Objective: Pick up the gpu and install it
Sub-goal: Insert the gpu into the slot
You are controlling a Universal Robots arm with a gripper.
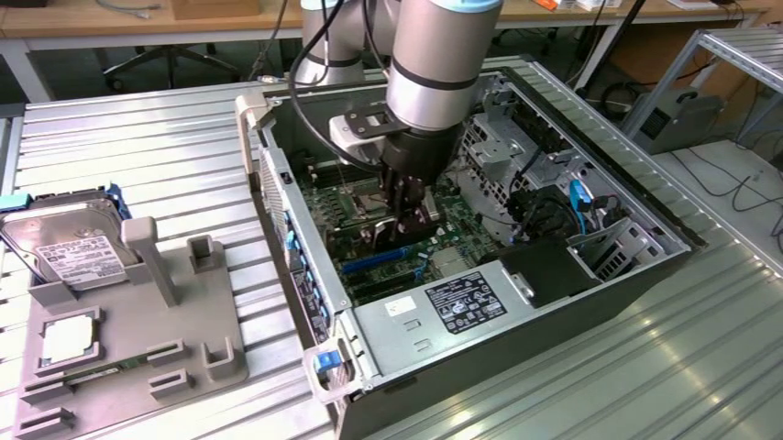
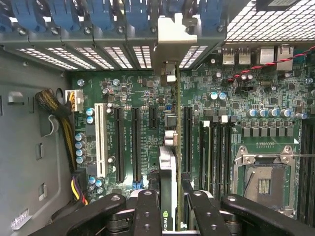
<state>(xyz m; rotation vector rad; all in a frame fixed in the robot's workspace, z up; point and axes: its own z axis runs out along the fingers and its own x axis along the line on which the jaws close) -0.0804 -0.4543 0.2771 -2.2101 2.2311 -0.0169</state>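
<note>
- Pick-up looks done: the gripper (image 1: 412, 213) is closed on the gpu (image 2: 168, 164). Its fingers (image 2: 147, 206) clamp either face of the card, which stands on edge between them.
- Carrying looks done too, as far as you can judge. Gripper and card are down inside the open computer case (image 1: 636, 240), directly over the motherboard (image 2: 142, 98). They are well apart from the grey fixture (image 1: 202, 321) and the hard drive (image 1: 68, 249) out on the tabletop (image 1: 147, 137).
- In the wrist view the card runs straight ahead of the gripper. Its silver bracket (image 2: 172, 37) sits at the far end, up against the case's rear slot openings below the row of blue clips (image 2: 98, 12).
- A long black expansion slot (image 2: 187, 137) lies just beside the card's edge, and the other slots (image 2: 119, 142) sit further to one side of the gripper.
- Treat the install as unfinished: the gripper has not let go, and nothing confirms that the card is seated.
- The card's connector edge and whatever lies right under it are hidden by the card itself and by the fingers. You cannot tell whether it is touching a slot, partway in or hovering.
- In the exterior view the arm's wrist and the gripper body cover most of the card, so its height above the board is hard to make out there.
- Whether the bracket is hooked into the rear opening or only near it cannot be told.
</note>
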